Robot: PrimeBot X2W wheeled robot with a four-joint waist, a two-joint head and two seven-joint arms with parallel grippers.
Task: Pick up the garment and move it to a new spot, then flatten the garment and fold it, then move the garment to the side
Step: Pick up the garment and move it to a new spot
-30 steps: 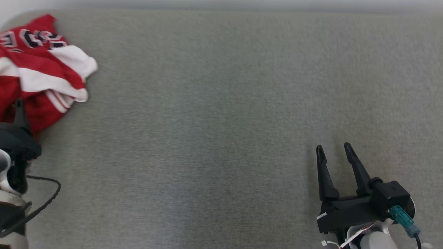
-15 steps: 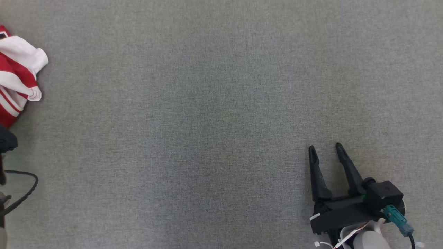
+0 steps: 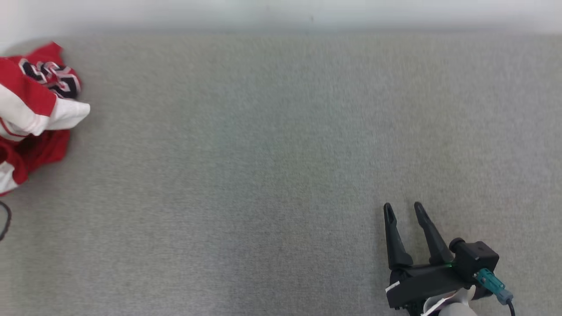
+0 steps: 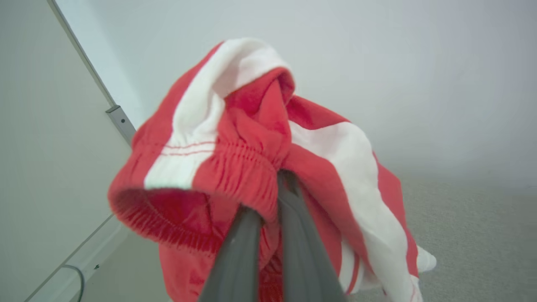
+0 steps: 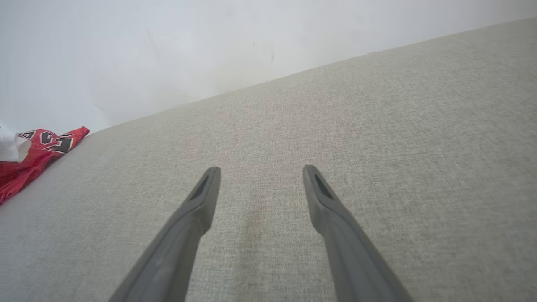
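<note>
The garment (image 3: 35, 114) is sitting bunched at the far left of the tabletop (image 3: 263, 175), with part of it running past the left edge of the head view. A wall (image 3: 281, 13) is standing behind the tabletop's far edge, just beyond the garment. In the left wrist view, the left gripper (image 4: 270, 201) is pinching a gathered hem of the garment, whose folds are draping over and around both fingers. The right gripper (image 3: 402, 206) is hovering at the near right, fingers parted and pointing toward the far edge, well apart from the garment. A cable (image 3: 4, 219) is looping near the garment at the left edge.
</note>
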